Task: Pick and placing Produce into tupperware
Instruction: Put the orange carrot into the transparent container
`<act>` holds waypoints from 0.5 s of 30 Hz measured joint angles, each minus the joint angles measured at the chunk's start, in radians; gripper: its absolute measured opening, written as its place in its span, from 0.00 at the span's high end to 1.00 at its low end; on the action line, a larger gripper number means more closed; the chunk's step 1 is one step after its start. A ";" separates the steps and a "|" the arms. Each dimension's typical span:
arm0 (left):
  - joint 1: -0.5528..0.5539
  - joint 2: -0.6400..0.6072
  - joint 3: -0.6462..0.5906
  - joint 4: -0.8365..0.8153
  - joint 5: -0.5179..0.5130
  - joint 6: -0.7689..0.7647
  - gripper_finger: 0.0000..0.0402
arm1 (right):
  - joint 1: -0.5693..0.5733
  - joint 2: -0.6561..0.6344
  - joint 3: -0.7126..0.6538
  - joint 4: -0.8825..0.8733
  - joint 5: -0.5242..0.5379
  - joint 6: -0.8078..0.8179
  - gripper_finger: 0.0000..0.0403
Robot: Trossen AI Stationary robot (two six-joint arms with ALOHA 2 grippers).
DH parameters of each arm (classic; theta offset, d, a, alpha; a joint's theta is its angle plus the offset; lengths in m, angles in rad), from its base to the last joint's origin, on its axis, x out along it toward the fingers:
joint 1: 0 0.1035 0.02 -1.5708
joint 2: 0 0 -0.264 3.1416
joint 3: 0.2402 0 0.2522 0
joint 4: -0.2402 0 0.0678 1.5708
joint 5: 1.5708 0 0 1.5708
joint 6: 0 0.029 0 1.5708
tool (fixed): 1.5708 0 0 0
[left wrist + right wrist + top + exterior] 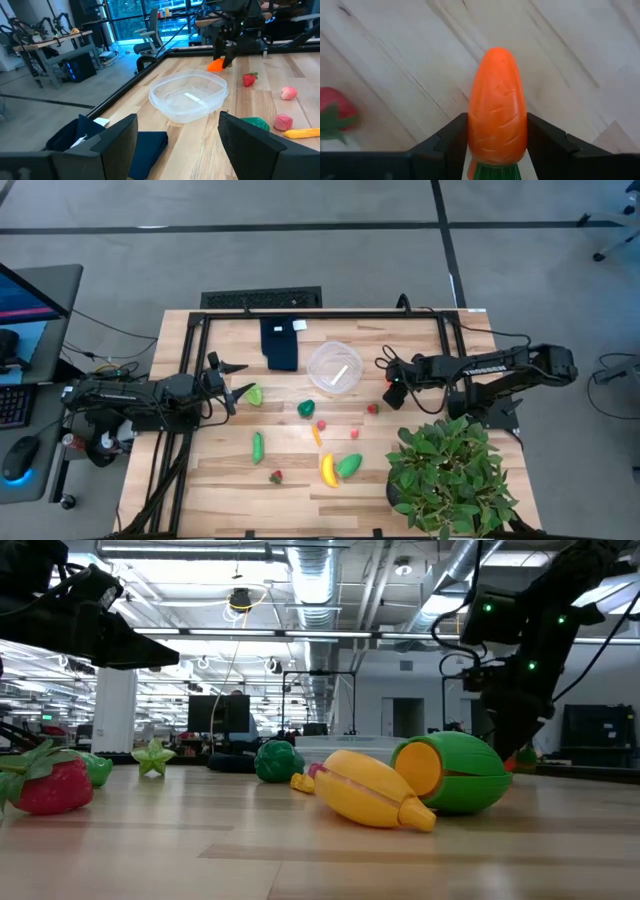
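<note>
- The right gripper (497,134) is clamped on the orange carrot (497,107), one dark finger on each flank, the rounded tip pointing out past them over bare wood. Judging by the smooth tapering body, it could squirt forward out of the pinch if the squeeze is uneven or the arm swings fast.
- A red strawberry (332,117) lies just beside that spot; a low carry could knock it and send it rolling across the table (200,480).
- In the high view this gripper sits near the right side of the tupperware (334,367), so the carry is short, but the light clear bowl could skid or tip if the carrot or a finger catches its rim.
- The tupperware holds no produce that I can see; only a pale strip shows on its floor, and I cannot tell what it is.
- The left gripper (228,383) waits on the bowl's far side with its fingers spread wide and nothing between them, a light green piece (255,394) just beside it.
- The banana (328,470) and other pieces lie scattered on the wood, none in the bowl, so the task looks barely begun.
- The dark blue cloth (281,343) lies next to the bowl, apart from the carry path.
</note>
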 joint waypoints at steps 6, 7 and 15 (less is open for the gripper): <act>0.000 0.000 0.000 0.000 0.000 0.000 0.34 | 0.000 -0.063 0.022 0.000 0.001 -0.030 0.54; 0.000 0.000 0.000 0.000 0.000 0.000 0.34 | 0.000 -0.075 0.025 0.001 0.002 -0.040 0.54; 0.000 0.000 0.000 0.000 0.000 0.000 0.34 | 0.000 -0.191 0.033 0.104 0.004 -0.139 0.57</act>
